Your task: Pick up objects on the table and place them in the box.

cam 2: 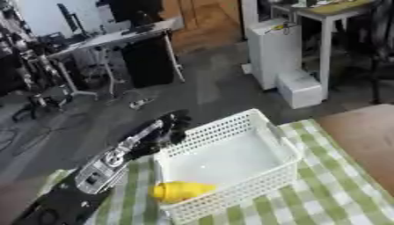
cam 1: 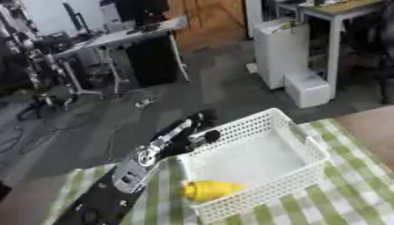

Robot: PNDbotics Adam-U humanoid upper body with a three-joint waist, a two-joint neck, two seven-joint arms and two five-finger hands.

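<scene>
One yellow object is in the air above the white box's near left corner, dropping in (rounded body tapering to one end; what it is cannot be made out). Box floor shows bare white. Box sits on the tabletop, which carries a green-and-white checked cloth; box is turned askew to the cloth's stripes. Left hand is at the box's far left corner, just outside the rim, beyond the tabletop edge and over the floor; its black fingers are blurred against the dark floor, but they are released. Left forearm runs from the lower left corner up to that hand, black with silver joints, passing beside the box's left wall. Right hand shows in neither view. Brown bare surface lies to the right of the cloth.
</scene>
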